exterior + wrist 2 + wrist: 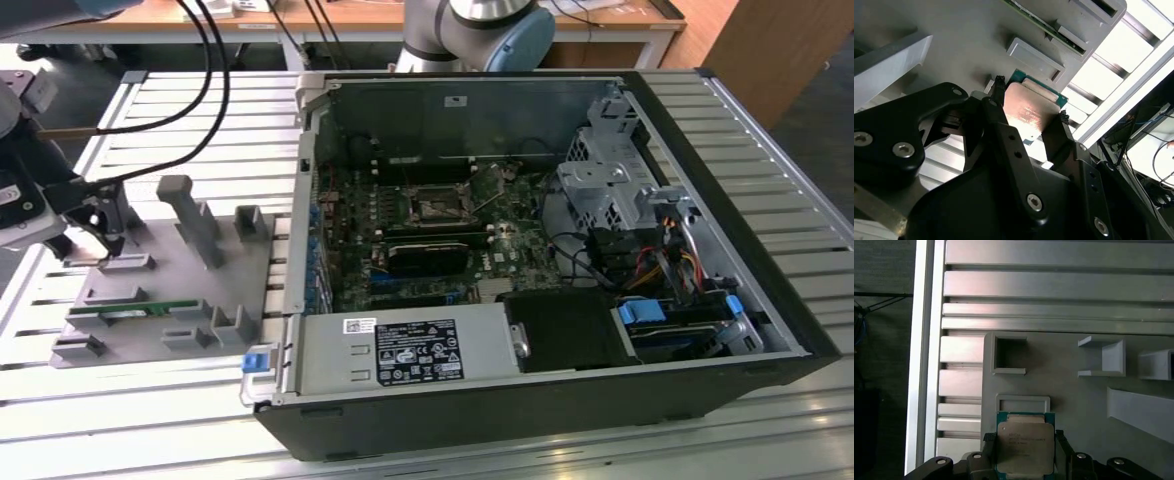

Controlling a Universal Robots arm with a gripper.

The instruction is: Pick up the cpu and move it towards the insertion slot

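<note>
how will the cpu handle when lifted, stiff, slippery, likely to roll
Probably stiff: the cpu looks like a flat metal-topped square on a thin green base, so it shouldn't flex. Likely slippery, since its smooth lid shines in the second wrist view. Being flat, it shouldn't roll, but its slim edges give the gripper little to hold.

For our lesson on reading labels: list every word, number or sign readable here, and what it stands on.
Nothing can be quoted.
Black label on the power supply: too small to read.
White sticker beside it: too small.
Print on the cpu: too faint to read.
</note>
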